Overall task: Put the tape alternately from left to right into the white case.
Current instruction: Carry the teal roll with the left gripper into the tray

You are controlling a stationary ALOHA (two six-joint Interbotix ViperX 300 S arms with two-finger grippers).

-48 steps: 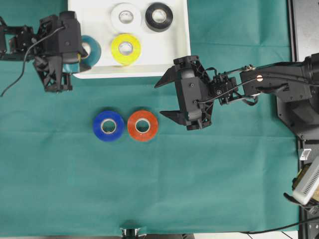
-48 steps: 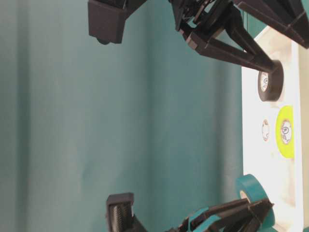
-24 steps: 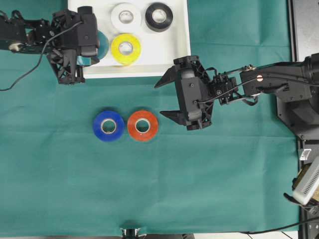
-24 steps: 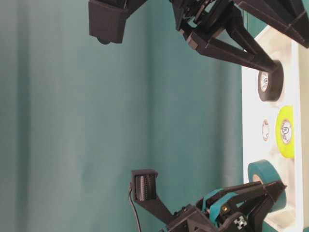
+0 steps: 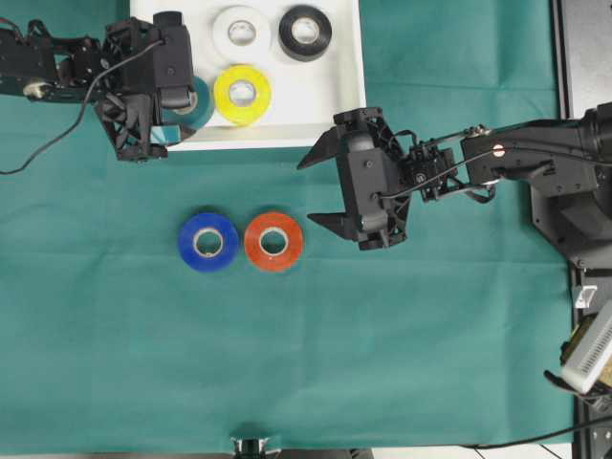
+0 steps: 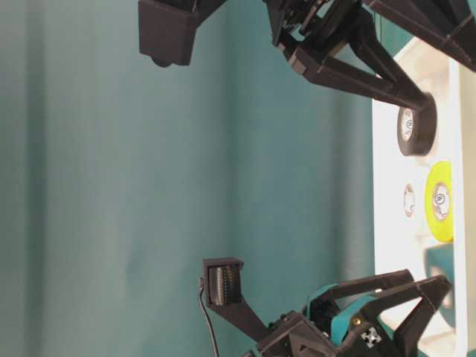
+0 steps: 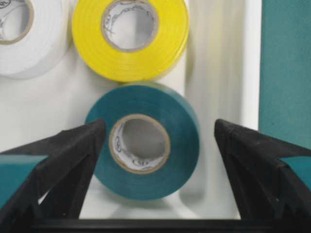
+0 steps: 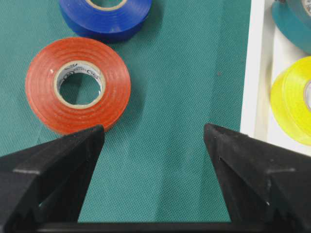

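Teal tape (image 7: 146, 148) down flat in the white case (image 5: 316, 91) beside the yellow roll (image 7: 130, 36), left gripper (image 7: 155, 145) spread apart around it, right gripper (image 8: 153, 141) open too — lift straight up, no nudging.

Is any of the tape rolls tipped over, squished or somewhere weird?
Nothing stands out. The teal roll of tape, yellow roll, white roll and black roll lie flat in the shallow white plastic case. The blue roll and orange-red roll lie flat on the green cloth.
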